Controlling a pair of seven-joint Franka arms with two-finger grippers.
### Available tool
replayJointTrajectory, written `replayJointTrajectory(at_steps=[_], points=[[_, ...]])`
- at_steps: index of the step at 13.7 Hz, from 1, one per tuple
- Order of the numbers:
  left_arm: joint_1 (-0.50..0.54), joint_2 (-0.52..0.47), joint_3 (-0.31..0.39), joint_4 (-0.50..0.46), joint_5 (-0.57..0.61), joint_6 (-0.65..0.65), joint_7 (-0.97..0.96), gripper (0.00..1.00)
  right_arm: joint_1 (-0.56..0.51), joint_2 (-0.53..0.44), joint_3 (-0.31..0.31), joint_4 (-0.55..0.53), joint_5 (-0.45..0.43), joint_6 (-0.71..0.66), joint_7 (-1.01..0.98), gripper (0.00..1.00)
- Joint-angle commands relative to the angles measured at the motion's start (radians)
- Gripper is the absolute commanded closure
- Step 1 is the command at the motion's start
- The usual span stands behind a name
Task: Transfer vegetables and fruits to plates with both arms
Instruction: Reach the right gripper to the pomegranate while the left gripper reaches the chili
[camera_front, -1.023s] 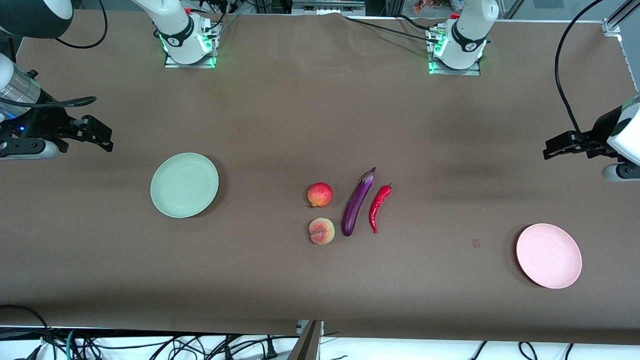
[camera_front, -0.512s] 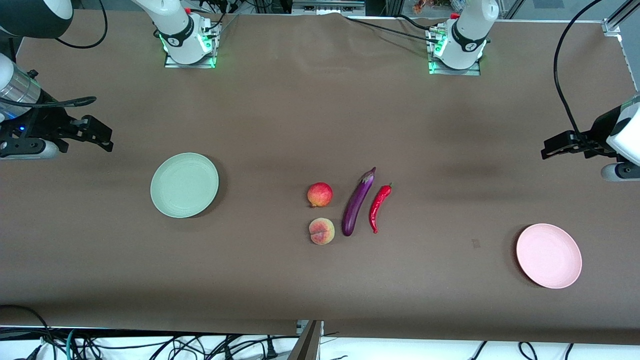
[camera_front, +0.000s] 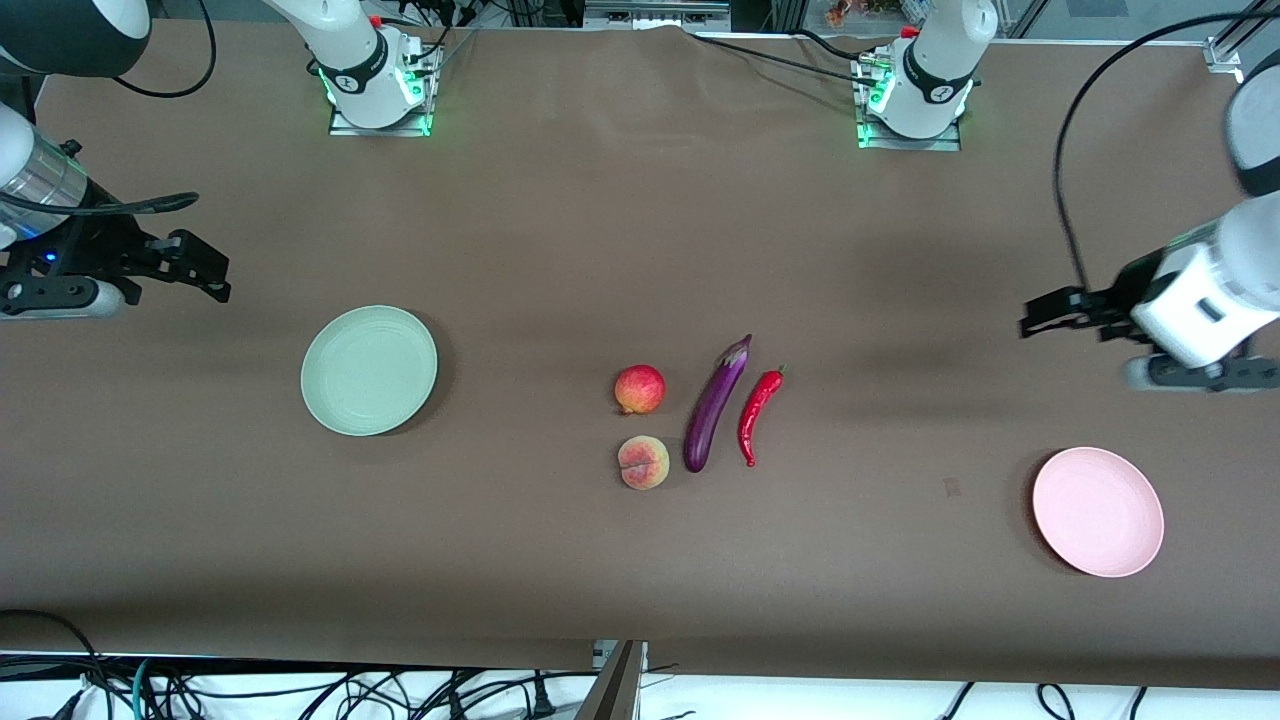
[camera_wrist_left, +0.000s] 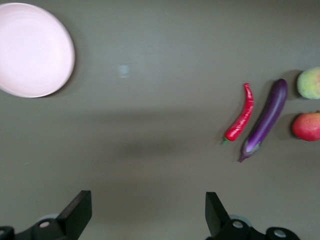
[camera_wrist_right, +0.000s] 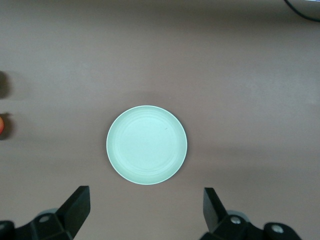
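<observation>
At mid-table lie a red round fruit (camera_front: 640, 389), a peach (camera_front: 643, 462) nearer the camera, a purple eggplant (camera_front: 715, 404) and a red chili pepper (camera_front: 758, 414). They also show in the left wrist view: chili (camera_wrist_left: 241, 118), eggplant (camera_wrist_left: 264, 120), red fruit (camera_wrist_left: 306, 126), peach (camera_wrist_left: 310, 83). The green plate (camera_front: 369, 370) lies toward the right arm's end, the pink plate (camera_front: 1098, 511) toward the left arm's end. My left gripper (camera_front: 1040, 320) is open and empty, above bare table between chili and pink plate (camera_wrist_left: 33, 49). My right gripper (camera_front: 205, 270) is open and empty, up beside the green plate (camera_wrist_right: 147, 144).
The brown table cover (camera_front: 640, 560) spreads wide around the objects. Both arm bases (camera_front: 375, 85) stand at the table edge farthest from the camera. Cables hang below the table edge nearest the camera.
My left gripper has moved in from the table's end toward the middle, now over bare table. My right gripper has barely shifted. The fruits, vegetables and plates have not moved.
</observation>
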Motion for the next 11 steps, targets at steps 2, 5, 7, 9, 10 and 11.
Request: replayJointTrajectory(at_steps=[2, 5, 7, 9, 10, 11], points=[[-0.102, 0.139, 0.005, 0.029, -0.023, 0.123, -0.013, 0.00, 0.071, 0.046, 0.002, 0.012, -0.007, -0.001, 0.005, 0.00], [-0.146, 0.265, 0.000, 0.027, -0.037, 0.234, -0.013, 0.00, 0.074, 0.096, 0.002, 0.009, 0.004, -0.009, -0.004, 0.00], [-0.188, 0.352, 0.000, 0.027, -0.063, 0.336, -0.013, 0.00, 0.069, 0.184, 0.001, 0.010, 0.030, -0.021, -0.036, 0.00], [-0.218, 0.403, 0.000, 0.027, -0.077, 0.390, -0.011, 0.00, 0.074, 0.184, 0.002, 0.010, 0.093, -0.018, -0.039, 0.00], [-0.237, 0.415, 0.000, 0.026, -0.071, 0.414, -0.013, 0.00, 0.078, 0.184, 0.002, 0.010, 0.134, -0.015, -0.033, 0.00], [-0.254, 0.429, 0.002, 0.021, -0.067, 0.442, -0.013, 0.00, 0.089, 0.190, 0.004, 0.010, 0.203, -0.013, -0.022, 0.00]])
